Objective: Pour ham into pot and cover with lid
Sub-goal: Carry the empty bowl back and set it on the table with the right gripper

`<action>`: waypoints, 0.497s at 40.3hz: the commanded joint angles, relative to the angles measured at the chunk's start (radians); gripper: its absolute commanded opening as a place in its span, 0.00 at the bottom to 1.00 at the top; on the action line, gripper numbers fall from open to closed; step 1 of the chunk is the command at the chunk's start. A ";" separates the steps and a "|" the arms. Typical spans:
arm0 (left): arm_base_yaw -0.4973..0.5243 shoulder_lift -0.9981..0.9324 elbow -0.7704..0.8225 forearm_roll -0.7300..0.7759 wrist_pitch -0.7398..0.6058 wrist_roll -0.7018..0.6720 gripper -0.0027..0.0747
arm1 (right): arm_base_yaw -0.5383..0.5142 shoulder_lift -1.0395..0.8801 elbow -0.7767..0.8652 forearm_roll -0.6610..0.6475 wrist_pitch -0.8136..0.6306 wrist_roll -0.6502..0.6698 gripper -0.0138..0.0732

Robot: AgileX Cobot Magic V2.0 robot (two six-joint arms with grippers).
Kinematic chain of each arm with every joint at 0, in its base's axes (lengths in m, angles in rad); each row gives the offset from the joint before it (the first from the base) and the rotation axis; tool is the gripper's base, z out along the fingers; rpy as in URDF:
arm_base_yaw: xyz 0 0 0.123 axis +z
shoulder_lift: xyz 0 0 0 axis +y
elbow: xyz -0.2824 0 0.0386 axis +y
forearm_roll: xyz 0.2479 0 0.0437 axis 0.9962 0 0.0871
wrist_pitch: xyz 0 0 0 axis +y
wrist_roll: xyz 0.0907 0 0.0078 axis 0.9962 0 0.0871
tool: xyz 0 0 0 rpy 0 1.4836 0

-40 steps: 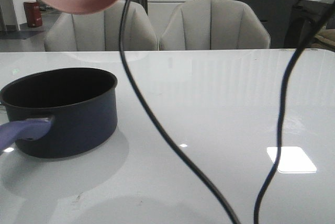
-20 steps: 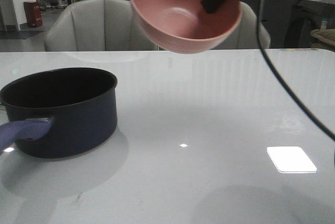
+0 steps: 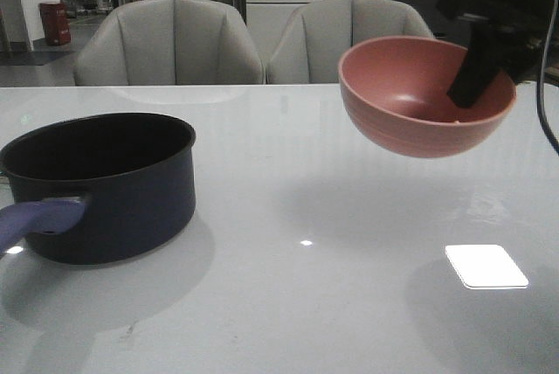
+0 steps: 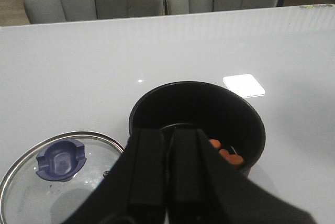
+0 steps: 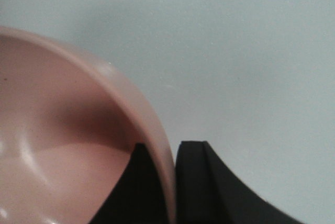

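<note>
The dark blue pot [image 3: 105, 182] stands at the table's left with its purple-blue handle [image 3: 39, 217] toward the front. In the left wrist view several orange ham pieces [image 4: 227, 155] lie inside the pot [image 4: 196, 114]. The glass lid [image 4: 57, 177] with its blue knob [image 4: 60, 159] lies flat on the table beside the pot. My left gripper [image 4: 168, 166] hovers over the pot's near rim, shut and holding nothing. My right gripper [image 3: 486, 77] holds the pink bowl [image 3: 424, 94] in the air at the right, rim pinched between the fingers [image 5: 167, 182]. The bowl [image 5: 63, 145] looks empty.
Two grey chairs [image 3: 262, 42] stand behind the table's far edge. A bright light patch [image 3: 486, 266] reflects off the white table [image 3: 306, 304] at the front right. A dark cable [image 3: 548, 121] hangs at the right edge.
The right arm carried the pink bowl from high over the pot at the upper left across to the right and lower, turning it back upright. The cables left the middle of the view.
</note>
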 commanded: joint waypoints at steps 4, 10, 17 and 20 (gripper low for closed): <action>-0.007 -0.002 -0.029 -0.007 -0.079 -0.003 0.18 | -0.019 0.042 -0.028 -0.023 -0.007 0.003 0.32; -0.007 -0.002 -0.029 -0.007 -0.079 -0.003 0.18 | -0.019 0.090 -0.028 -0.060 -0.016 0.003 0.32; -0.007 -0.002 -0.029 -0.007 -0.079 -0.003 0.18 | -0.019 0.114 -0.028 -0.094 -0.018 0.003 0.36; -0.007 -0.002 -0.029 -0.007 -0.079 -0.003 0.18 | -0.019 0.118 -0.028 -0.094 -0.015 0.003 0.44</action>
